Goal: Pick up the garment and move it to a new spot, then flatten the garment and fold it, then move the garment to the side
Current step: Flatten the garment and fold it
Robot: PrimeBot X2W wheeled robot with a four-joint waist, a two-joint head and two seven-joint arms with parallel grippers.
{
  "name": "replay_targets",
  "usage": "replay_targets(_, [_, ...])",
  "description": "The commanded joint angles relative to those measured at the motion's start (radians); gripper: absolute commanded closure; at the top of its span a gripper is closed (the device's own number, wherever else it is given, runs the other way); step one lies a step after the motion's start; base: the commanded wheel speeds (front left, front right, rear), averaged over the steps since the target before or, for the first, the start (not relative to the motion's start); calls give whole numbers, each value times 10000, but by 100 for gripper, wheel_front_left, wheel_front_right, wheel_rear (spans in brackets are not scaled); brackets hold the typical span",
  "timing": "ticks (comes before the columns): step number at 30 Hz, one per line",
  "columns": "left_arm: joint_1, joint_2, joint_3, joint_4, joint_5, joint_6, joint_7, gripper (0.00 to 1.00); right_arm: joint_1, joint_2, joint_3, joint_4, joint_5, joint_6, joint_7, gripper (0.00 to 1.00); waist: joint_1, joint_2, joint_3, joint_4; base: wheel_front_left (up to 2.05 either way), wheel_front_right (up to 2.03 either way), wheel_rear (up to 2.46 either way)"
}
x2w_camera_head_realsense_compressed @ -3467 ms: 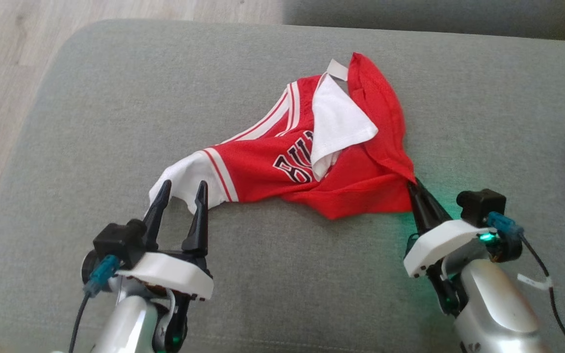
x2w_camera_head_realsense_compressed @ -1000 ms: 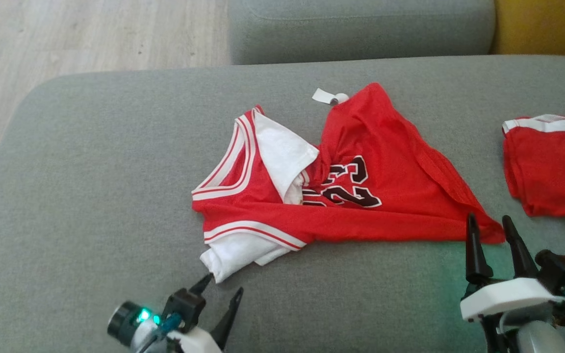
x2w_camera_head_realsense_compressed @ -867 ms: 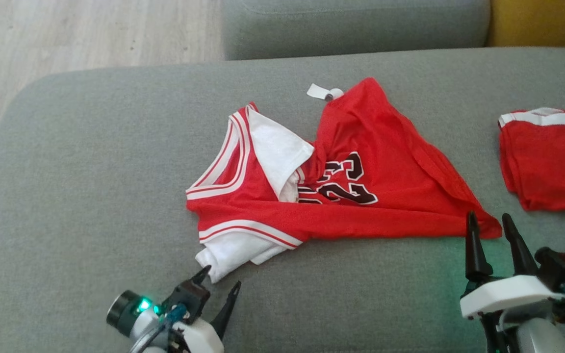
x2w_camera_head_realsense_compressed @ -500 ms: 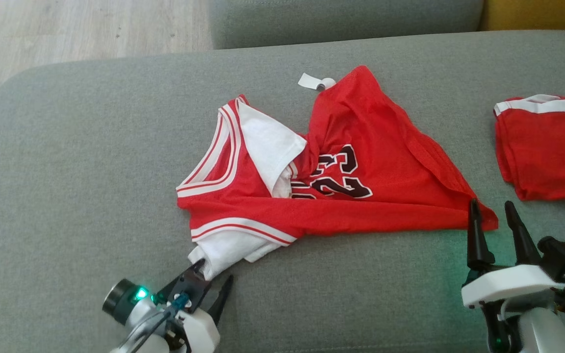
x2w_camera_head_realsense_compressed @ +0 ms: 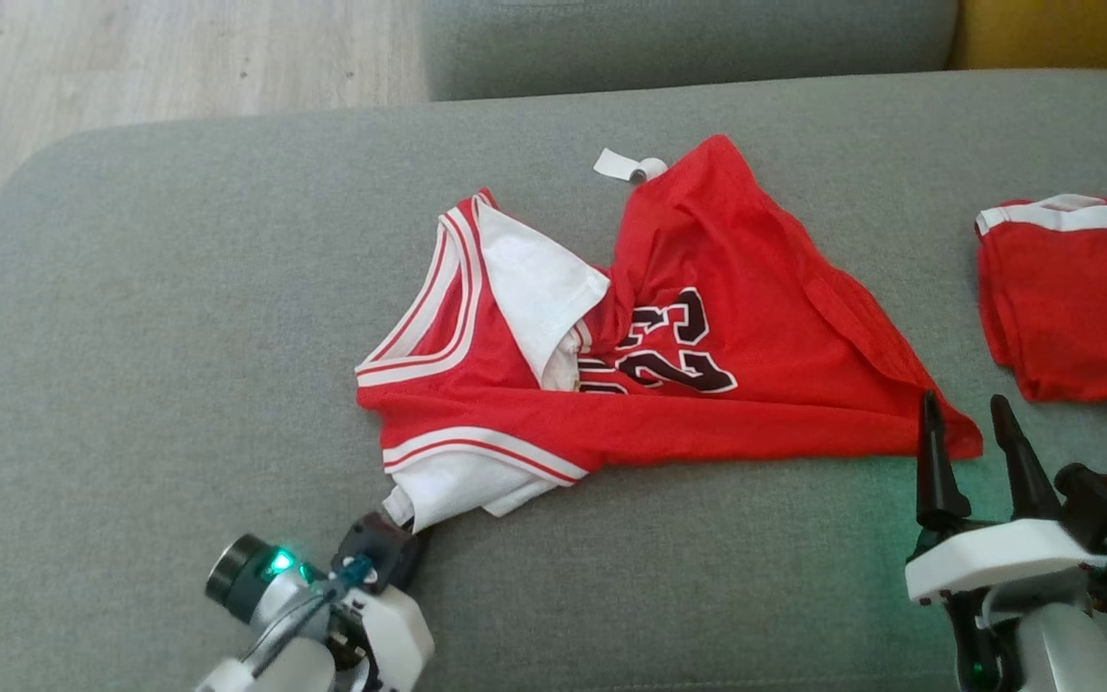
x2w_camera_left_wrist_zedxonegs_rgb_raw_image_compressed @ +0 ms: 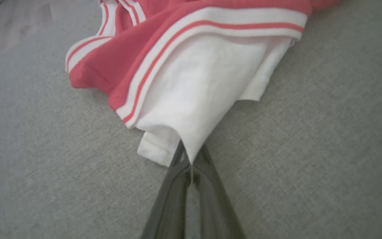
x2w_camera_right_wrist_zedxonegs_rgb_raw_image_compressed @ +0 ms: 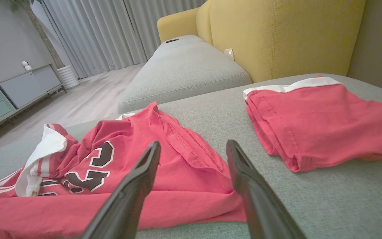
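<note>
Left wrist view: left pincer (x2w_camera_left_wrist_zedxonegs_rgb_raw_image_compressed: 187,161) clenched on jersey (x2w_camera_head_realsense_compressed: 707,423) sleeve (x2w_camera_left_wrist_zedxonegs_rgb_raw_image_compressed: 197,89); jersey lies crumpled mid-sofa (x2w_camera_head_realsense_compressed: 179,336); right pincer (x2w_camera_head_realsense_compressed: 964,404) released beside hem (x2w_camera_head_realsense_compressed: 947,442); best it grips there, then both pull apart low, evenly.

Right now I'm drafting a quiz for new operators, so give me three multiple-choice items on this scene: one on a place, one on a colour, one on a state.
1. Where does the folded red garment lie from the jersey?
A on top of it
B to the robot's right of it
C on the floor

2. The jersey's number is printed in:
A blue
B green
C black

3. The left pincer is:
A shut on the white sleeve
B wide open
C shut on nothing

Key:
1 B, it lies apart from the jersey on the couch.
2 C, the digits are dark with white edging.
3 A, white cloth is pinched in it.
</note>
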Motion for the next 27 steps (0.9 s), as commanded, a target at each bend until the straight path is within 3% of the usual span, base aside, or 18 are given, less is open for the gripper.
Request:
replay_targets(1, [-290,62,470,-199,-406,-203,-139,100,-414,-57,196,-260,-70,-9,-52,0,-1,0,-83,47,0,0,0])
replay_targets(5, [-61,-238,714,-1002,-1534,-719,-363,100,-326,-57,88,-120,-150,-9,52,0,-1,0,-248,140,0,0,0])
replay_targets(10, [255,-268,821,-2463,-2961,-902,-442,100,-327,-57,-463,367,-615,-9,440,0,-1,0,-359,273,0,0,0])
replay_targets(18, [626,-167,1253,-4144,-4383,-921,-424,100,-787,-57,-1214,1146,-1307,-9,961,0,-1,0,-277,438,0,0,0])
replay_targets(27, [757,-105,1694,-4812,-4541,-453,-470,100,-1127,-56,-1280,1948,-1121,-9,1201,0,-1,0,-95,529,0,0,0])
